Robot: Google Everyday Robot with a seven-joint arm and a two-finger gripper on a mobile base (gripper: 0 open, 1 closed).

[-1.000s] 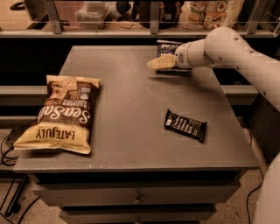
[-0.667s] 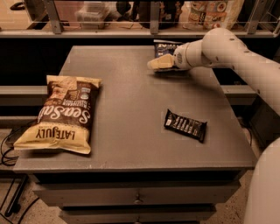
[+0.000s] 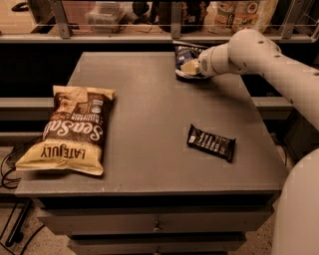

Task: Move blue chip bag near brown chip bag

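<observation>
The blue chip bag (image 3: 182, 53) is small and dark navy and lies at the table's far edge, right of centre. My gripper (image 3: 189, 67) is right at the bag's near side, touching or overlapping it, and my white arm reaches in from the right. The brown chip bag (image 3: 69, 129) is large and tan-and-brown with "LATE JULY" lettering. It lies flat at the table's front left, far from the blue bag.
A flat black candy bar wrapper (image 3: 211, 142) lies on the right front part of the grey table (image 3: 144, 99). A shelf with rails and assorted packages (image 3: 234, 12) runs behind the table. Drawers are below the tabletop, and cables lie on the floor at the left.
My gripper has moved slightly further back and closer onto the blue chip bag, which looks nudged a little. The brown bag and the candy bar have not moved.
</observation>
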